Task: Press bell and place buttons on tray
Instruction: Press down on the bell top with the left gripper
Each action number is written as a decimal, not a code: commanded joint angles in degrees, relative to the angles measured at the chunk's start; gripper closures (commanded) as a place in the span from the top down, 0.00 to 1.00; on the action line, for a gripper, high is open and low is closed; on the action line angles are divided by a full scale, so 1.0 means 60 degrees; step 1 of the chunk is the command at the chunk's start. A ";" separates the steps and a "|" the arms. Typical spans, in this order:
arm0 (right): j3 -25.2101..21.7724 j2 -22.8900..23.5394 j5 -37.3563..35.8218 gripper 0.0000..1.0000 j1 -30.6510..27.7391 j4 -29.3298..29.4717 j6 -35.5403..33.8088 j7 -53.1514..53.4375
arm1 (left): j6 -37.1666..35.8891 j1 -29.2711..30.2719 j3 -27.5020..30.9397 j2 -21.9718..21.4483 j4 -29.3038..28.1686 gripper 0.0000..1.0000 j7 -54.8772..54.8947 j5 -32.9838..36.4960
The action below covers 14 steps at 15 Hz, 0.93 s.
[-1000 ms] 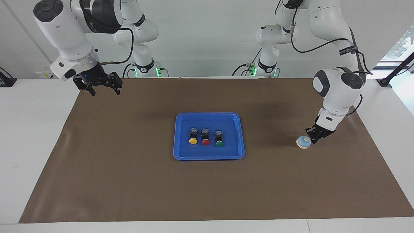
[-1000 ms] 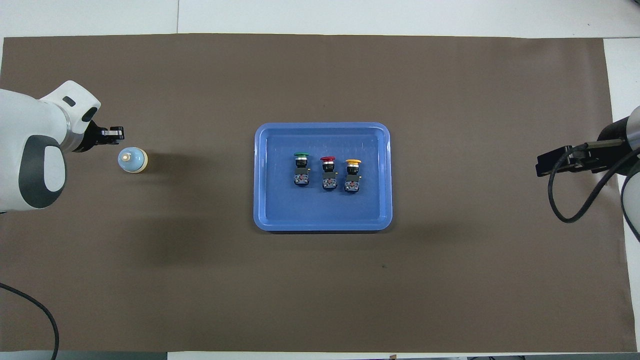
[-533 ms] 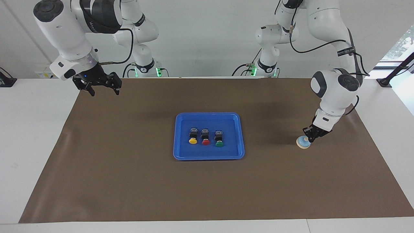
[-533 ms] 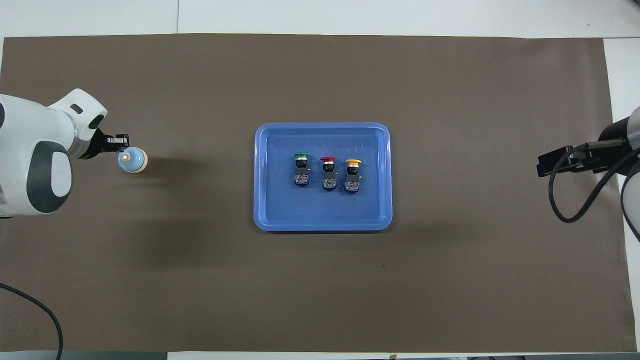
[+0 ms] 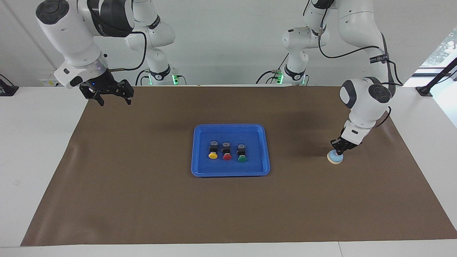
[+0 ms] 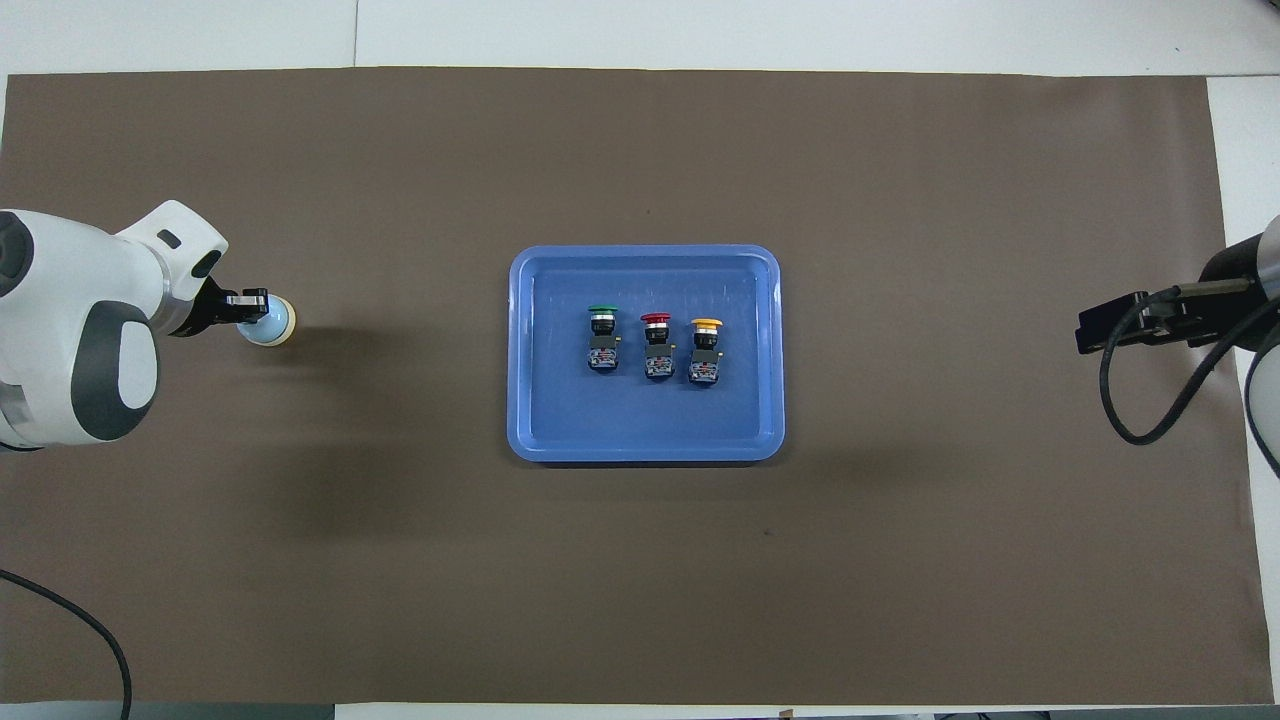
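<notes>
The left tool [image 5: 338,149], fingers pinched narrow, sits on the bell [image 5: 335,157] at the left arm's end of the bench [image 5: 142,200]. Three buttons [image 5: 227,151] lie in the tray [image 5: 200,171] mid-bench, close together. The right tool [image 5: 110,97] waits, spread wide.

Brown mat [image 5: 142,200] lies bare around the tray [image 5: 266,150] on every side; open passage exists between tray and bell [image 5: 335,157], and between tray and the right arm's end of the table. Inside the tray, three buttons [image 5: 227,150] stand in a close row mid-floor, gaps between them narrow; bare floor remains along all four rim walls. The left gripper [image 5: 338,149] sits directly over the bell's top, blocking approach from above; whether it touches cannot be told. Mat beside the bell is unobstructed. The right gripper [image 5: 111,97] hangs raised, fingers spread, over the mat's edge at the right arm's end, well apart from the tray.
</notes>
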 commanded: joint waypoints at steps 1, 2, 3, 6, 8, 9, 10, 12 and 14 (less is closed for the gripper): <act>0.0040 -0.0020 -0.0136 1.00 -0.0070 0.0032 -0.0117 -0.0012 | 0.0780 0.0015 0.0018 -0.0145 -0.0792 0.04 -0.0028 -0.0079; 0.0040 -0.0020 -0.0136 1.00 -0.0070 0.0032 -0.0117 -0.0011 | 0.0986 0.0058 0.0018 -0.0101 -0.0925 0.06 -0.0014 -0.0079; 0.0040 -0.0020 -0.0136 1.00 -0.0070 0.0032 -0.0117 -0.0011 | 0.0973 0.0073 0.0018 -0.0042 -0.0897 0.07 0.0016 -0.0079; 0.0040 -0.0020 -0.0136 1.00 -0.0070 0.0032 -0.0117 -0.0011 | -0.0192 0.0015 0.0018 -0.0012 0.0225 0.15 0.0031 -0.0079; 0.0040 -0.0020 -0.0136 1.00 -0.0070 0.0032 -0.0117 -0.0011 | -0.1759 -0.0044 0.0018 -0.0085 0.1310 0.37 -0.0013 -0.0079; 0.0040 -0.0020 -0.0136 1.00 -0.0070 0.0032 -0.0117 -0.0011 | -0.2404 -0.0059 0.0018 -0.0187 0.1678 0.57 -0.0042 -0.0064; 0.0040 -0.0020 -0.0136 1.00 -0.0070 0.0032 -0.0117 -0.0011 | -0.2874 -0.0059 0.0018 -0.0377 0.1855 0.78 -0.0057 -0.0079; 0.0040 -0.0020 -0.0136 1.00 -0.0070 0.0032 -0.0117 -0.0012 | -0.3550 -0.0044 0.0018 -0.0961 0.1886 1.00 -0.0101 -0.0079; 0.0040 -0.0020 -0.0136 1.00 -0.0070 0.0032 -0.0117 -0.0026 | -0.4617 -0.0015 0.0003 -0.1577 0.1828 1.00 -0.0087 -0.0079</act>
